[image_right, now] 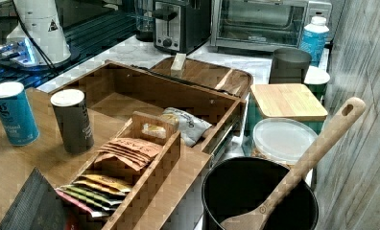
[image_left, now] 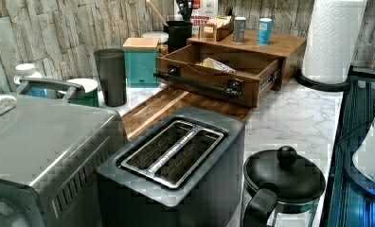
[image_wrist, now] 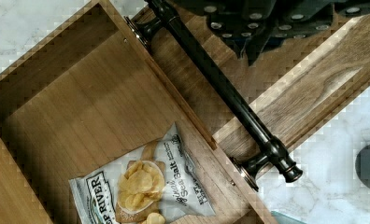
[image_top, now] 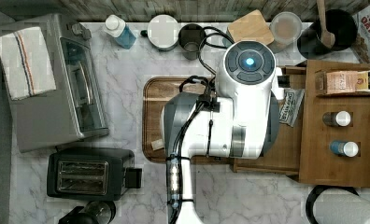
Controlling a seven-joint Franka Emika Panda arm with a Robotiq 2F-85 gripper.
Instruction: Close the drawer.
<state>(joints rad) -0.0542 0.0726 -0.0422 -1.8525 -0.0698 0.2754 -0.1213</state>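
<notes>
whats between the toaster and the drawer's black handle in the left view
The wooden serving tray lies there, on the marble counter between the toaster and the open drawer with its bar handle.

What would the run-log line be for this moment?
drawer: open, chip bag inside | handle: untouched | gripper: above handle | step: push not begun
</notes>
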